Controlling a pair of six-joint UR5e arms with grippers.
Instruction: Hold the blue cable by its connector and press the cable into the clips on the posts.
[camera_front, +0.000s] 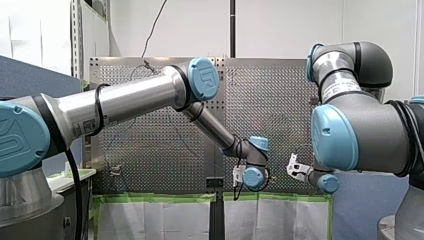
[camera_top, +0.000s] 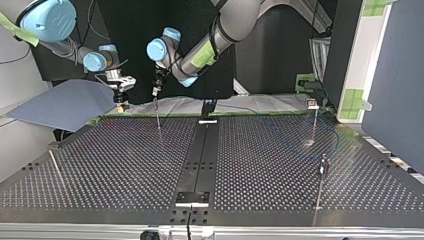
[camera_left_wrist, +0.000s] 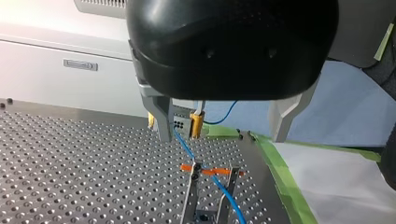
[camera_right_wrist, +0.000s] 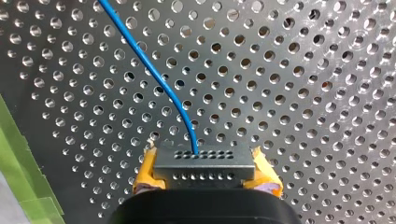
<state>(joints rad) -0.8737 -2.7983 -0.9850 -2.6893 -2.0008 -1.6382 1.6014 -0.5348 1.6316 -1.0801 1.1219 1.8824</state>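
Blue-sheathed, the cable (camera_right_wrist: 159, 79) rises from the silver-grey connector (camera_right_wrist: 204, 161), which your right gripper (camera_right_wrist: 205, 175) clamps between its yellow pads (camera_right_wrist: 147, 173), just above the perforated table (camera_right_wrist: 303, 93). In the left wrist view the cable runs from there to the orange-marked top of a post (camera_left_wrist: 191, 197); you cannot tell whether it sits in the clip (camera_left_wrist: 197, 167). Your left gripper (camera_left_wrist: 222, 137) hangs above that post, metal fingers (camera_left_wrist: 159, 119) spread wide, holding nothing.
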